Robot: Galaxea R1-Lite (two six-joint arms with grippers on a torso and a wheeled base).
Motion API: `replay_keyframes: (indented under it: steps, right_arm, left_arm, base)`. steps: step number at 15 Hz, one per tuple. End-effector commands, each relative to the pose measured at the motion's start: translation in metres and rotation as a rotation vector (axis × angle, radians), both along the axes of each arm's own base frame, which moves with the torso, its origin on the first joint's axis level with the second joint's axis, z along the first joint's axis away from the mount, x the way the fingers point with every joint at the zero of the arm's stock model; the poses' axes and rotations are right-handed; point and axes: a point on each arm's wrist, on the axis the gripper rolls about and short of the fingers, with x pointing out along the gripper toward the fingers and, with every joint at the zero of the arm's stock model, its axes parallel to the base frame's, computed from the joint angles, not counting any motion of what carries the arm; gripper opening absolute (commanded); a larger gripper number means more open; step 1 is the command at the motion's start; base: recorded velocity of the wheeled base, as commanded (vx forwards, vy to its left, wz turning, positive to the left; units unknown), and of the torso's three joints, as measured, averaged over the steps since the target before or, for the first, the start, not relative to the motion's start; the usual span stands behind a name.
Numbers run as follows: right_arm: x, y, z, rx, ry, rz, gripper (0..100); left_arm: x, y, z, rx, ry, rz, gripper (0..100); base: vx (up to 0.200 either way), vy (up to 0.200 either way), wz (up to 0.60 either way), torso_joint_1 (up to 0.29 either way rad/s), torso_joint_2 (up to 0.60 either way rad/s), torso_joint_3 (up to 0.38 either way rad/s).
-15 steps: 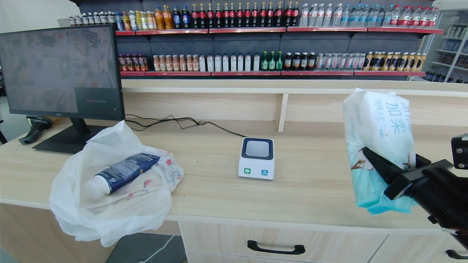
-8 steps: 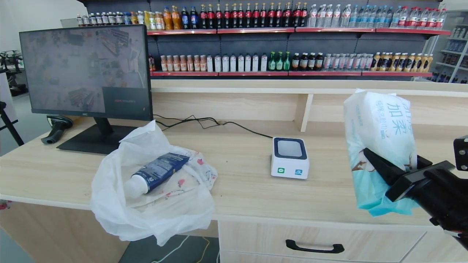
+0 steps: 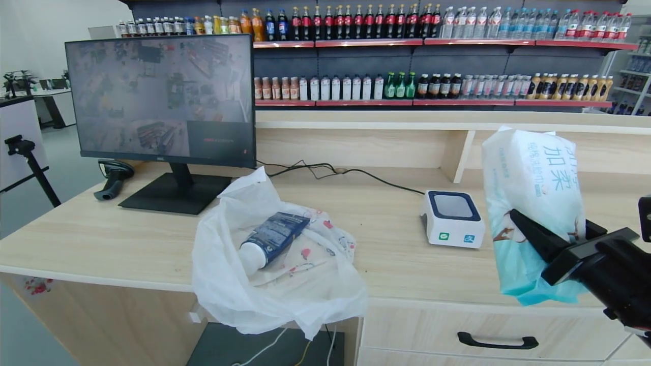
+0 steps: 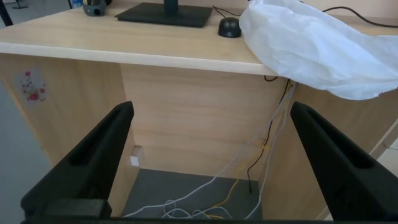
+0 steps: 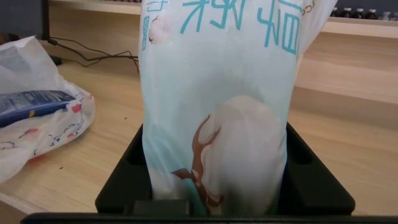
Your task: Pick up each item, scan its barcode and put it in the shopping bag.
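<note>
My right gripper [image 3: 554, 236] is shut on a white and teal tissue pack [image 3: 534, 203], held upright above the counter's right side, to the right of the white barcode scanner [image 3: 452, 218]. In the right wrist view the tissue pack [image 5: 217, 106] stands between the black fingers [image 5: 130, 162]. A white plastic shopping bag [image 3: 274, 269] lies at the counter's front edge with a dark blue tube [image 3: 272, 236] resting in it. My left gripper [image 4: 211, 162] is open, in front of the counter at about table-top height, to the left of the shopping bag [image 4: 317, 43].
A monitor [image 3: 163, 101] on a black stand sits at the back left of the wooden counter [image 3: 101, 239], with a handheld scanner [image 3: 112, 178] beside it. Cables [image 3: 325, 170] run behind the scanner. Drawers with black handles [image 3: 496, 343] are below. Drink shelves line the back wall.
The whole head view has shifted, so counter items appear further right; the camera moved. My right gripper still holds the tissue pack in about the same place in view.
</note>
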Motion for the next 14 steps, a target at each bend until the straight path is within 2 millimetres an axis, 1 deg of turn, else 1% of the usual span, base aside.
replay_keyframes:
  steps: [1, 5, 11, 14]
  right_arm:
    - [0.0013, 0.0004, -0.0012, 0.000, 0.006, 0.001, 0]
    - [-0.0035, -0.0009, -0.0063, 0.000, 0.032, 0.004, 0]
    - [-0.0019, -0.0005, -0.0094, -0.003, 0.048, 0.002, 0]
    - [-0.0026, -0.0007, -0.0097, -0.004, 0.050, 0.002, 0]
  left_arm:
    - [0.0000, 0.0000, 0.0000, 0.002, -0.001, -0.001, 100]
    - [0.0000, 0.0000, 0.0000, 0.002, -0.001, -0.001, 100]
    - [0.0000, 0.0000, 0.0000, 0.002, -0.001, -0.001, 100]
    - [0.0000, 0.0000, 0.0000, 0.002, -0.001, -0.001, 100]
  base:
    - [0.000, 0.000, 0.00, 0.000, 0.00, 0.000]
    - [0.000, 0.000, 0.00, 0.000, 0.00, 0.000]
    - [0.000, 0.000, 0.00, 0.000, 0.00, 0.000]
    - [0.200, 0.000, 0.00, -0.006, 0.00, 0.006]
